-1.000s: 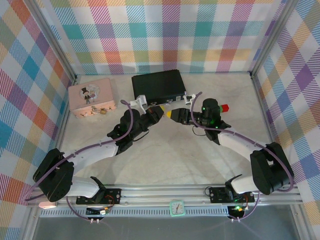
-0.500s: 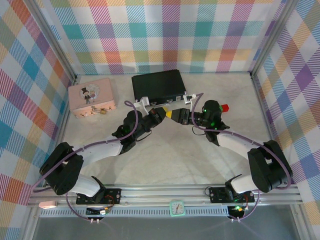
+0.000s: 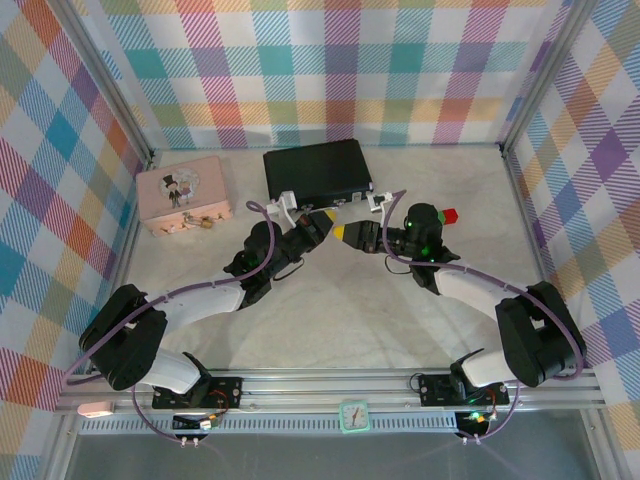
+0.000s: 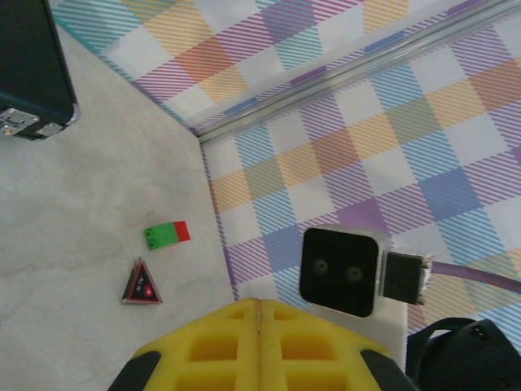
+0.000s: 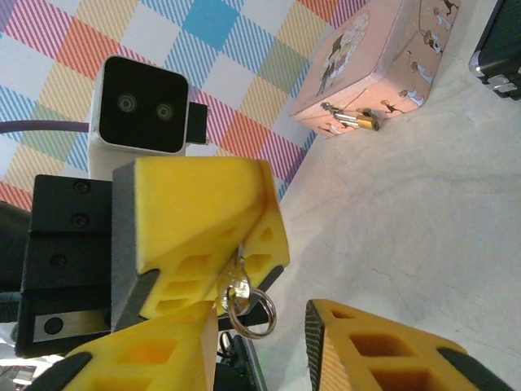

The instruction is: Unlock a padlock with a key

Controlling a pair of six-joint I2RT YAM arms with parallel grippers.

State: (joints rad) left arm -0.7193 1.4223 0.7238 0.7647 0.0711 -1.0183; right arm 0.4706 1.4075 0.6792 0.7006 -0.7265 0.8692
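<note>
Still, the left gripper (image 5: 254,244) stays clamped on the key (image 5: 238,287), whose ring dangles near the right gripper's (image 3: 346,232) parted jaws. The left arm's shoulder has swung inward. The padlock (image 5: 358,120) hangs on the pink box (image 5: 383,57), well apart.

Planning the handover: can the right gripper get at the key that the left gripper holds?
Probably yes. The key sticks out of the left gripper's shut fingertips and sits between the right gripper's open jaws, with nothing in the way.
</note>
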